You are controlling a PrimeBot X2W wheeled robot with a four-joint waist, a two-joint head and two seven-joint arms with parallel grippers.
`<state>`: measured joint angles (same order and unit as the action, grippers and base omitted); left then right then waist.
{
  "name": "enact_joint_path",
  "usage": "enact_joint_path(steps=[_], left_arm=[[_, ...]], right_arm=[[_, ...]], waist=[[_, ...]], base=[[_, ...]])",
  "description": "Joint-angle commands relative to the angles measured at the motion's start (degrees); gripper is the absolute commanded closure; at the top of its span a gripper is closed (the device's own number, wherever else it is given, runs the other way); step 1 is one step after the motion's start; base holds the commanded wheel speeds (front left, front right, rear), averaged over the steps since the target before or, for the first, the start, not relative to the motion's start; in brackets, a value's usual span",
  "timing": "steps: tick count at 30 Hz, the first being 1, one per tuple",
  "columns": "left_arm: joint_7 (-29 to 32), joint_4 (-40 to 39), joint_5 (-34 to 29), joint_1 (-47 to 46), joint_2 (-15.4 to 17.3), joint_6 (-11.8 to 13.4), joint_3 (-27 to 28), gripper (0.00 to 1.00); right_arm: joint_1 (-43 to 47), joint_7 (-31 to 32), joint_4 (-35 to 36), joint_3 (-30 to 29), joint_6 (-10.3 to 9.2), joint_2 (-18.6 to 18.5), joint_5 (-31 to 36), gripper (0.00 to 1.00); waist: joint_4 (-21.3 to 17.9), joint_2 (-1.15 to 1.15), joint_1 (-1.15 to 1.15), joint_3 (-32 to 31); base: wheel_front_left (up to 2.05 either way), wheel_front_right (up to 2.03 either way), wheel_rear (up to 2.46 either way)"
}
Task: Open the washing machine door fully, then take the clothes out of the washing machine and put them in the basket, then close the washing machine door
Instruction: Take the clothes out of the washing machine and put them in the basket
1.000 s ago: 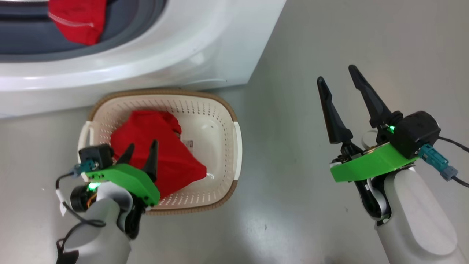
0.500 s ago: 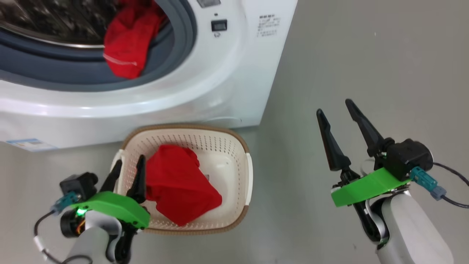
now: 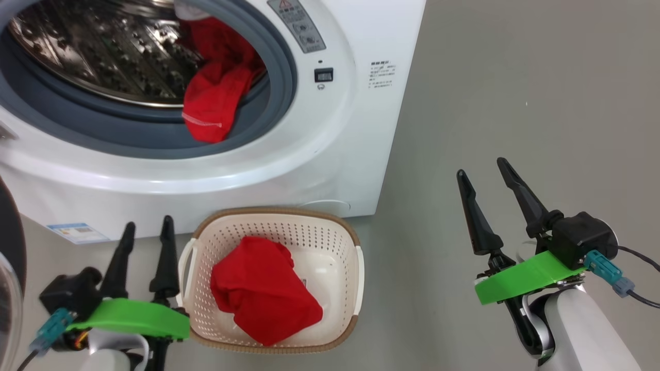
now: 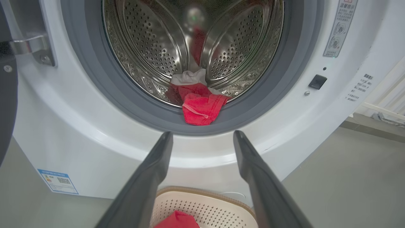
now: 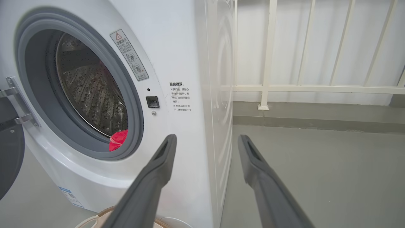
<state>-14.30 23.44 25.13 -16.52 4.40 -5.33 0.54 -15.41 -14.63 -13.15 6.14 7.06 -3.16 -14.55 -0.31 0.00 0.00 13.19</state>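
Washing machine (image 3: 335, 170) shell: smooth glossy white, looks like painted metal. Drum (image 4: 148, 47): shiny perforated steel. Door seal (image 3: 281, 98): matt grey rubber. Clothes (image 3: 214, 103): soft red cloth with white stitching. Basket (image 3: 330, 242): cream perforated plastic with a slight sheen and a brown woven-look rim. Label (image 3: 77, 233), near left: blue printed paper. Floor (image 3: 515, 103): smooth grey, low sheen.

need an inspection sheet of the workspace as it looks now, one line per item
surface: grey floor, smooth
job's things: washing machine door swung open; red garment hangs over the grey ring of the washing machine, whitish cloth behind it; basket holds a second red garment
clutter: nothing seen
grippers: left gripper open, empty, left of the basket; right gripper open, empty, over floor to its right
cables: right cable and left cable, each teal-plugged at its wrist
surroundings: white railing beside the machine
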Motion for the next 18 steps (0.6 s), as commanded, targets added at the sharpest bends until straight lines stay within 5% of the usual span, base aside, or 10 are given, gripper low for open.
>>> enact_joint_path(steps=[1,18], left_arm=[[-0.7,-3.8,-1.6,1.4,0.8,0.0,2.9,0.0],[-0.7,-19.5,-10.0,13.1,-0.7,-1.6,7.1,0.0]], right_arm=[[0.6,-0.4,1.8,0.7,0.43,0.3,0.1,0.0],[6.4,-0.4,5.2,-2.6,0.43,0.3,-1.2,0.0]], waist=[[0.1,0.0,0.0,-1.5],[-1.2,0.0,0.0,-8.1]], base=[[0.0,0.0,0.0],[0.0,0.0,0.0]])
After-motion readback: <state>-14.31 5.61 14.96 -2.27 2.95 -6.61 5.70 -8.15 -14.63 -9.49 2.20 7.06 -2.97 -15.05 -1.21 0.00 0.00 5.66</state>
